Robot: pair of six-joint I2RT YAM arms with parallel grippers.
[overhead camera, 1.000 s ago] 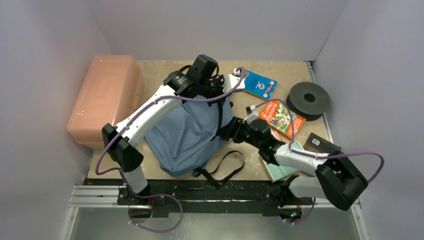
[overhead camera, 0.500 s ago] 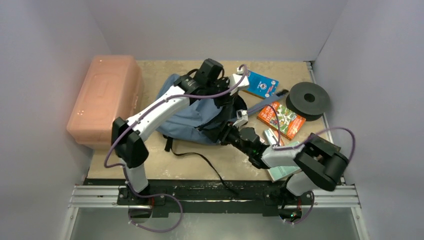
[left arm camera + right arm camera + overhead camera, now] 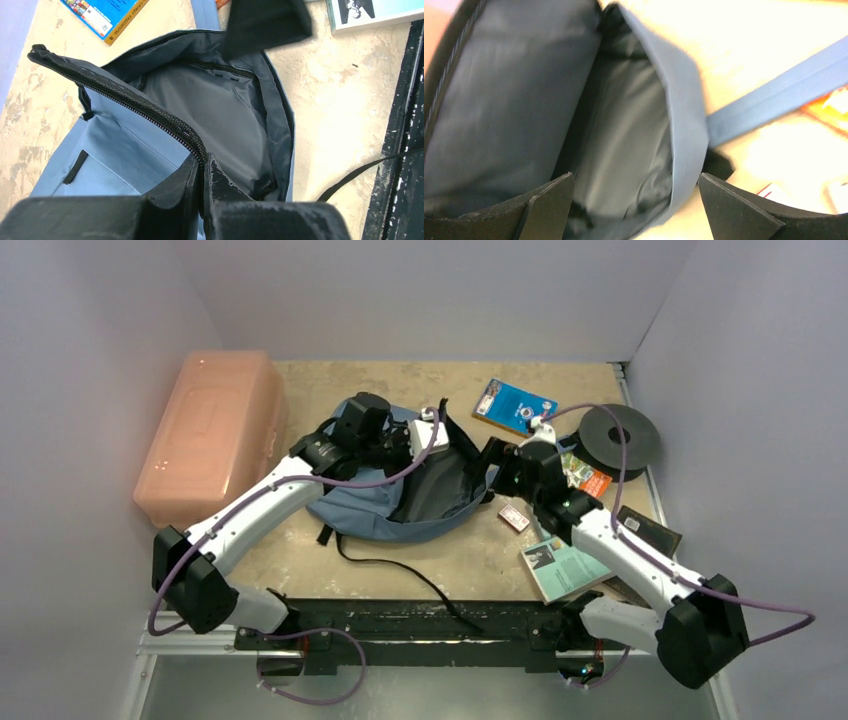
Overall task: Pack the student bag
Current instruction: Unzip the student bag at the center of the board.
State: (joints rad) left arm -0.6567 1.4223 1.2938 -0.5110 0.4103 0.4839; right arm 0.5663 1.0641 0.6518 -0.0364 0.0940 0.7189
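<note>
- One student bag point(image 3: 365, 505), soft blue-grey fabric, lies slumped at the centre of the worktop point(image 3: 470, 560), its mouth gaping toward 3 o'clock; one thin black strap point(image 3: 400, 565) trails toward 5 o'clock
- Left arm point(image 3: 260, 495) reaches in from 7 o'clock; its jaws are pinched together on the black zipper rim point(image 3: 125, 95), holding that edge up
- Right arm point(image 3: 620, 550) comes from 4 o'clock; its jaws stand wide apart at the mouth, with the blue-grey lip point(image 3: 679, 115) running between them; whether it touches either one I cannot tell
- Only the left wrist view shows the zipper's coarse weave; both wrist views show a flat blue-grey webbing band point(image 3: 784, 85); both show the smooth grey lining point(image 3: 220, 115)
- One salmon-pink hard box point(image 3: 210, 435) with rounded corners at the bag's 9 o'clock, just beside it
- Three books: blue point(image 3: 515, 405) at 1 o'clock, orange point(image 3: 595, 483) at 3 o'clock and partly under the right arm, teal point(image 3: 560, 565) at 4 o'clock
- One black round spool point(image 3: 620, 435) at 2 o'clock; one small pale flat piece point(image 3: 515, 518); one flat black item point(image 3: 648, 530)
- Worktop beige and mottled
</note>
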